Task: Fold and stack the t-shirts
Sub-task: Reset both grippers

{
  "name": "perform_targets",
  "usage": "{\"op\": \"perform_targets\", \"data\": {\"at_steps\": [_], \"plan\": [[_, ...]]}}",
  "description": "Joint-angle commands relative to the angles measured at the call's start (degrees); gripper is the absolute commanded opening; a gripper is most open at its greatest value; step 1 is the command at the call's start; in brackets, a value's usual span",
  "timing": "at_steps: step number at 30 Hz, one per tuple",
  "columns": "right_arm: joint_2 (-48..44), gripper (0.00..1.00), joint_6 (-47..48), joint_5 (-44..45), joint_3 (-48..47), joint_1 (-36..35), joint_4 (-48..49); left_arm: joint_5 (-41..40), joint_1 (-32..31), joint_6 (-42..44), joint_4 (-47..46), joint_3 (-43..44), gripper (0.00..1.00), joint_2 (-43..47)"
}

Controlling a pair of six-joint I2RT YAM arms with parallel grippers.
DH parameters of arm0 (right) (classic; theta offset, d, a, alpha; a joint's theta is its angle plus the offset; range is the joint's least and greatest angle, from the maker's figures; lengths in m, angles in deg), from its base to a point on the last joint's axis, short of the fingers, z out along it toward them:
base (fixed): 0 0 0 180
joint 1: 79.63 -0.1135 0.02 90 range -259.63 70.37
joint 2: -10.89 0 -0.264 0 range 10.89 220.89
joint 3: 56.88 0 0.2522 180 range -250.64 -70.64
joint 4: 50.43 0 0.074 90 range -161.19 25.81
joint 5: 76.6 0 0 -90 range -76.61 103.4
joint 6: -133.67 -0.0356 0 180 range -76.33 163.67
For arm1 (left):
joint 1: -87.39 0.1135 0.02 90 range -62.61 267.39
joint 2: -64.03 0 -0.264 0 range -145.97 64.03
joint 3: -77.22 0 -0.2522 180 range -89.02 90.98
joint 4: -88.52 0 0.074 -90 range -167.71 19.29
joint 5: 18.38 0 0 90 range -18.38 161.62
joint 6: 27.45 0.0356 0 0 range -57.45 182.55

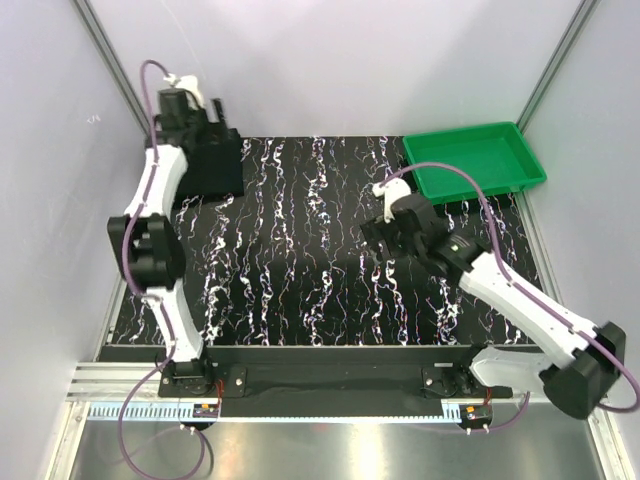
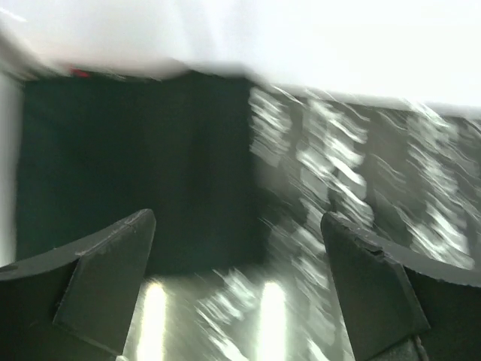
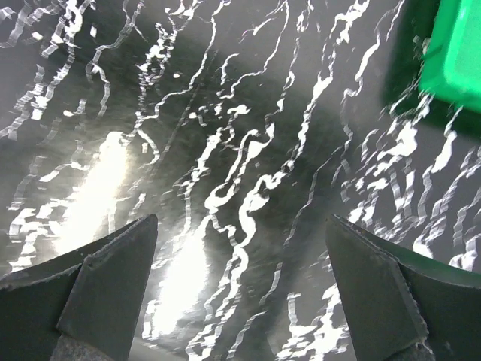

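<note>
Black t-shirt — flat, squared fold — at the table's far-left corner

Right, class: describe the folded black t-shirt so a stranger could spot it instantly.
Find the white-veined black table. At its far left corner lies the black t-shirt, folded into a square. Unlike the table, it is plain; the green tray sits far right.

Overhead and wrist cameras (close-up) share the tabletop.
</note>
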Motion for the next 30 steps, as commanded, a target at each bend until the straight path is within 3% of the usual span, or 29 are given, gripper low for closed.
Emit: {"op": "perform_targets", "data": {"at_steps": [1,2,8,10,11,12,14,18,22,24,25,28,30], "plan": [[-5.7,1.00,-9.9,-1.7,3.9,0.5,2.1,4.4,-8.0,-7.6,-3.3,-14.9,0.99,14.5],[-7.3,1.00,-11.6,-2.1,5.3,0.6,3.2,4.7,-11.9,-11.0,-4.0,-24.1,0.99,20.6],[-23.2,1.00,-30.5,0.2,17.7,0.6,7.0,15.3,-24.2,-26.8,-14.8,-58.8,0.99,46.8],[-30.3,1.00,-39.6,0.6,23.5,0.6,7.7,19.5,-24.9,-30.6,-18.0,-66.6,0.99,54.4],[-32.6,1.00,-42.9,0.7,25.5,0.7,8.4,21.7,-25.1,-35.7,-20.6,-75.6,0.99,58.4],[-37.4,1.00,-49.9,0.7,29.6,0.7,8.4,23.8,-25.1,-38.6,-23.1,-80.1,0.99,67.2],[-42.4,1.00,-57.0,0.9,33.8,0.8,8.9,28.6,-25.1,-45.9,-28.6,-91.5,0.99,76.3],[-58.2,1.00,-71.4,-0.7,45.0,0.8,8.9,30.0,-24.9,-55.6,-26.0,-105.0,0.99,107.6],[-68.9,1.00,-83.4,-6.6,54.1,0.7,8.8,31.4,-24.9,-71.9,-29.2,-117.8,0.99,129.7],[-63.8,1.00,-88.7,-11.9,56.1,0.8,8.9,34.2,-24.9,-81.1,-42.1,-124.1,0.99,125.0],[-62.3,1.00,-89.0,-13.3,56.5,0.8,10.0,35.0,-24.9,-84.0,-53.9,-125.6,0.99,123.3],[-61.2,1.00,-85.1,-16.8,57.1,0.7,10.6,31.4,-24.9,-88.7,-65.4,-126.5,0.99,119.3],[-65.9,1.00,-81.4,-18.2,57.3,0.7,10.7,30.3,-25.0,-91.2,-67.1,-127.1,0.99,120.1]]}}
